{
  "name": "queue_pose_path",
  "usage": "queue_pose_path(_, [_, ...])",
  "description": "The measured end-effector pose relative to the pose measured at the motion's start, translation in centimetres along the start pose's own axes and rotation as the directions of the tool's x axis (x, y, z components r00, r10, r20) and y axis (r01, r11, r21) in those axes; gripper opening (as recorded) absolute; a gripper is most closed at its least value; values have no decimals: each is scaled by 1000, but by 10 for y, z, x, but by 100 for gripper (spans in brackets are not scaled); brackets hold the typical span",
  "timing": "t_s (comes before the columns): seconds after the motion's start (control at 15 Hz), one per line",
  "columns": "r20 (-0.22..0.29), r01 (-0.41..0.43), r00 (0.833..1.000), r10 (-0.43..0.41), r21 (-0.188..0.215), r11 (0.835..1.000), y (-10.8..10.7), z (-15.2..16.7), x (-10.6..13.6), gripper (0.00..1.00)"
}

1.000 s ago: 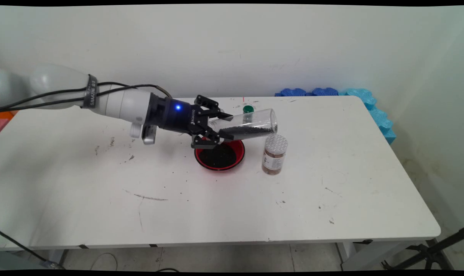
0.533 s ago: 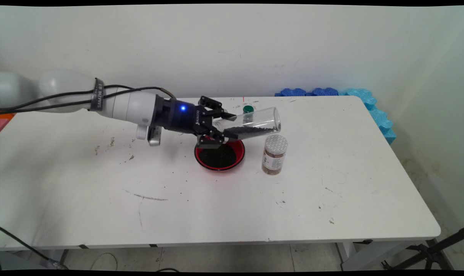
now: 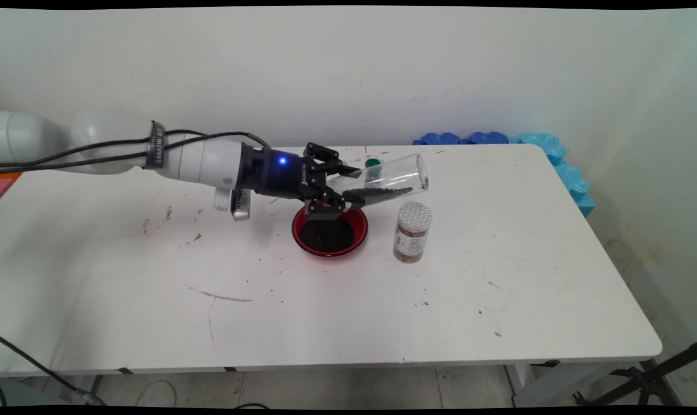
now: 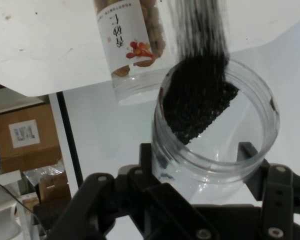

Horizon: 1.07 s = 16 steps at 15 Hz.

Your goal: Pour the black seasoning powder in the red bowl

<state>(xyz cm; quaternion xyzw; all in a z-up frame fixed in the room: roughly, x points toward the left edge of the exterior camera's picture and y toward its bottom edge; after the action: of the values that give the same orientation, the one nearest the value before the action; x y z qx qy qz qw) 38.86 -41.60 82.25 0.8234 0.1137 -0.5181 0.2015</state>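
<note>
Reaching in from the left of the main view, the white arm holds its black pincer [image 3: 348, 185] clamped on a clear plastic jar [image 3: 391, 176], which lies nearly on its side in the air with its far end tipped slightly upward and a dark granular fill [image 3: 383, 194] spread along its lower wall. The pincer end of the jar hangs just above the back rim of a red bowl [image 3: 330, 231] that stands on the white counter [image 3: 325, 311] and holds a layer of the same dark material. Just right of the bowl, apart from it, stands 1 upright jar with a white perforated lid [image 3: 413, 231], brown contents and a paper label; the far end of the held jar is above and just behind it. A small green cap [image 3: 373, 163] lies on the counter behind the held jar, seen partly through its clear wall. Blue foam pieces [image 3: 498, 139] sit past the counter's far right corner. In the hand view, the 2 black fingers [image 4: 252, 160] press against the clear jar's [image 4: 215, 145] sides near its mouth, the dark granules [image 4: 197, 97] are heaped against 1 wall, and the labelled jar [image 4: 132, 50] of brown pieces shows beyond it at the upper left.
</note>
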Motion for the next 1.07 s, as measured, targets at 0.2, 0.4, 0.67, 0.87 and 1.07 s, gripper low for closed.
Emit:
queue_pose_path(0.2, [11,9,1000,-9,-10,1000,0,5,0,0])
queue_pose_path(0.4, [22,18,1000,-17,-21,1000,0,8,0,0])
queue_pose_path(0.67, [32,25,999,-24,-28,999,0,10,0,0])
queue_pose_path(0.87, [41,33,999,-31,-35,999,0,10,0,0])
queue_pose_path(1.07, [50,38,998,-36,-40,998,0,9,-1,0])
